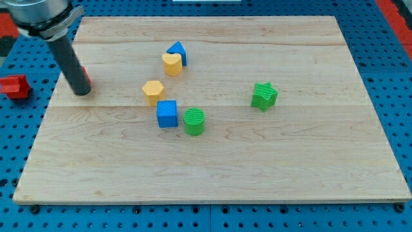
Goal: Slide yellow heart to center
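Rod: dark and straight, coming down from the view's top left, with the tip (82, 92) sitting on the surface near its left edge.
Claw: there isn't one on this arm, just the bare rod, so it's got hold of nothing.
Yellow heart (171, 63): in the upper middle of the surface, a bit left of dead center, well off to the right of the tip and slightly higher in the view.
Blue triangle-ish block (178, 51): tucked right behind the yellow heart, on its upper right, looks like they're touching.
Yellow hexagon (153, 91): below and a little left of the heart, and it's not the closest block to the tip, a clear gap separates them.
Blue cube (167, 113): just below the yellow hexagon, slightly to its right.
Green cylinder (194, 121): right beside the blue cube on its right, really close, can't quite tell if they touch.
Green star (264, 96): off on its own toward the view's right, well apart from the rest.
Red bits: a red block (14, 86) sits off the surface at the view's left; there's also a sliver of red peeking out just behind the rod, shape hidden.
Surface (302, 174): pale wood board on a blue pegboard base.
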Available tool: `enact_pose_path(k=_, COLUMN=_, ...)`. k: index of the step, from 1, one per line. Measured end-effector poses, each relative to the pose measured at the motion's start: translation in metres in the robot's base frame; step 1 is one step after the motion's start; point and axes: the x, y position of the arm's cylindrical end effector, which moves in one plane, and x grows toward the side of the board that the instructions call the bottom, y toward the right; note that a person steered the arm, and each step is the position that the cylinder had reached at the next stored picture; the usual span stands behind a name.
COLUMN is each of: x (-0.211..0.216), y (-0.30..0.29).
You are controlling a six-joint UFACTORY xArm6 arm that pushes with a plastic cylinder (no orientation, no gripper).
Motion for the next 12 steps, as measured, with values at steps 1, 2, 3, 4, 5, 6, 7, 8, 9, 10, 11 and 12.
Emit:
enact_pose_path(k=1, x=-0.057, y=0.079)
enact_pose_path(k=2, x=-0.092, y=0.08)
enact_pose_path(k=3, x=-0.11, y=0.043)
enact_pose_path(k=4, x=-0.133, y=0.018)
enact_pose_path(k=5, x=-0.165, y=0.04)
enact_pose_path(k=6, x=-0.169, y=0.086)
enact_pose_path(k=7, x=-0.169, y=0.106)
enact_pose_path(k=8, x=-0.169, y=0.112)
enact_pose_path(k=9, x=-0.173, y=0.115)
enact_pose_path(k=10, x=-0.174, y=0.111)
enact_pose_path(k=11, x=-0.179, y=0.108)
enact_pose_path(k=12, x=-0.171, y=0.103)
